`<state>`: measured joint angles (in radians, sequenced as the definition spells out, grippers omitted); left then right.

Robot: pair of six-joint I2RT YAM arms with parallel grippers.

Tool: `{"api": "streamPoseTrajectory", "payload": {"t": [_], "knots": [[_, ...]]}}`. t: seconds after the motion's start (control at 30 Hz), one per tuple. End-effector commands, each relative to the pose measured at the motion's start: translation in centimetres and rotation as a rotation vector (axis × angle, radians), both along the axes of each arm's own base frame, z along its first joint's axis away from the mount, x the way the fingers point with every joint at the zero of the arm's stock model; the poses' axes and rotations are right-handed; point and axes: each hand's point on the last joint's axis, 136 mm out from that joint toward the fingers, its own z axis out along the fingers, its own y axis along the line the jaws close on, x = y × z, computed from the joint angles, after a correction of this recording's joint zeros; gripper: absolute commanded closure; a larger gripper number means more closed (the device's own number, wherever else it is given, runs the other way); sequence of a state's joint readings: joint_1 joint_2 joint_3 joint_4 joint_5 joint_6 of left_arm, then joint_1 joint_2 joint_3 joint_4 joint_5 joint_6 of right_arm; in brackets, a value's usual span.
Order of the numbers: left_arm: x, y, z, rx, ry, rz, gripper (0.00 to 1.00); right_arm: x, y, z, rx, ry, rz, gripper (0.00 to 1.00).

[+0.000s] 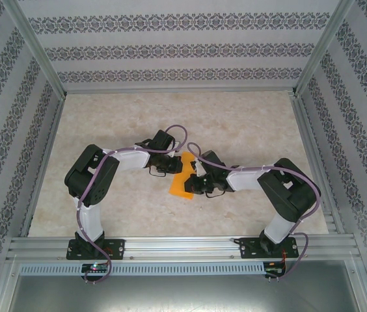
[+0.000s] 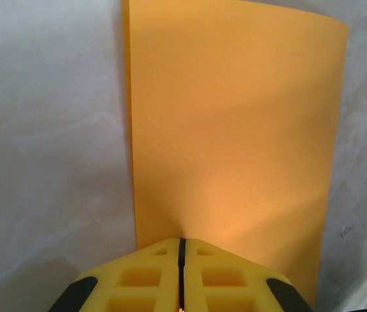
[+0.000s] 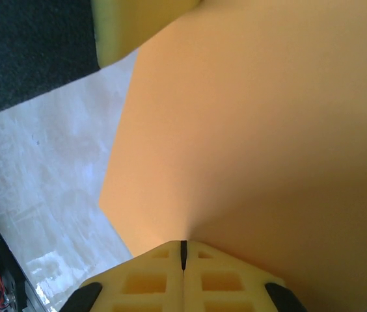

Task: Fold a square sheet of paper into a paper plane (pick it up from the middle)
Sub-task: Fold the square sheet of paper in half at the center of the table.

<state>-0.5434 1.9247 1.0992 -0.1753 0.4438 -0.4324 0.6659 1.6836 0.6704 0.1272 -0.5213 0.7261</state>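
- The square sheet of paper is at mid-desk, between the two arms.
- Left pincer: fingers together, clamped on the sheet's left edge.
- Right pincer: fingers together, clamped on the sheet's right side.

Lab robot cell: aluminium frame, wallpapered walls, marble-look tabletop.

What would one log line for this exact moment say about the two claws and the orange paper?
left gripper: shut on orange sheet | right gripper: shut on same sheet | shape: no dart yet
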Motion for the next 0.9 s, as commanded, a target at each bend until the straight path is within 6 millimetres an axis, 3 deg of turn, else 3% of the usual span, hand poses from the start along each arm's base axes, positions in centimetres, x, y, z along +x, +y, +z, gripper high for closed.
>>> {"api": "streamPoseTrajectory", "payload": {"t": [0.0,0.37,0.53,0.7,0.87], "knots": [[-6.2,6.5,-7.6,0.31,0.25,0.024,0.9,-3.3,-1.8,-1.9,-0.078,0.072,0.037,0.95],[-6.2,6.8,-7.8,0.316,0.257,0.027,0.9,-6.5,-4.2,-2.7,-0.113,0.118,0.035,0.95],[-6.3,6.8,-7.9,0.314,0.257,0.027,0.9,-7.0,-5.0,-1.7,-0.128,0.103,0.031,0.96],[-6.3,6.7,-7.9,0.309,0.259,0.025,0.9,-5.7,-3.9,1.1,-0.061,0.049,0.02,0.96],[-6.3,6.6,-7.9,0.301,0.259,0.023,0.9,-2.4,-1.6,4.7,0.071,-0.045,-0.03,0.95]]}}
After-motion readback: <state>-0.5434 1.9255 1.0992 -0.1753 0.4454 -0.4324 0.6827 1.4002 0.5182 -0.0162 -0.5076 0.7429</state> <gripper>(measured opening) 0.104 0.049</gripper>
